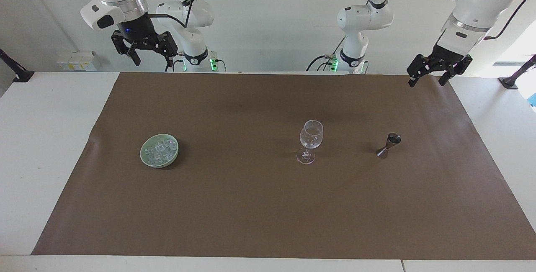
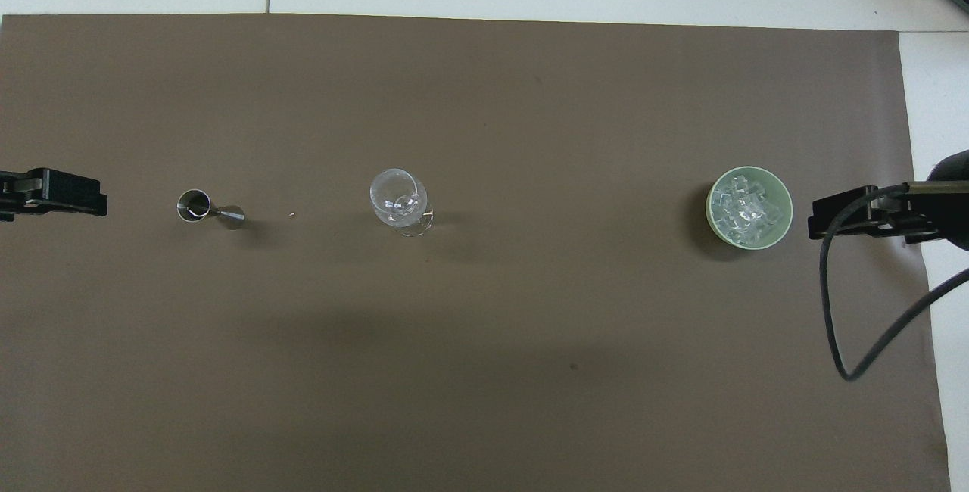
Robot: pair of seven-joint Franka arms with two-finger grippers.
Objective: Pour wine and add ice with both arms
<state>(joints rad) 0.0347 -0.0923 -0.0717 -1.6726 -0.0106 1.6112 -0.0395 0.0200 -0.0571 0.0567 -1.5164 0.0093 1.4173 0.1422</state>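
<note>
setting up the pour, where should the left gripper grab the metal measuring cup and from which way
Probably at the narrow waist of the measuring cup, coming in level from the left arm's end of the table. It stands upright with an open cup on top, so a side grip keeps it level. The left gripper hangs open and empty.

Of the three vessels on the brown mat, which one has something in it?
The green bowl, toward the right arm's end, holds a heap of ice. The wine glass in the middle looks empty; the metal jigger's contents cannot be seen.

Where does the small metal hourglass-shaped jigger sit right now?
The small metal hourglass-shaped jigger stands upright on the brown table mat, toward the left arm's end, beside the clear stemmed wine glass.
</note>
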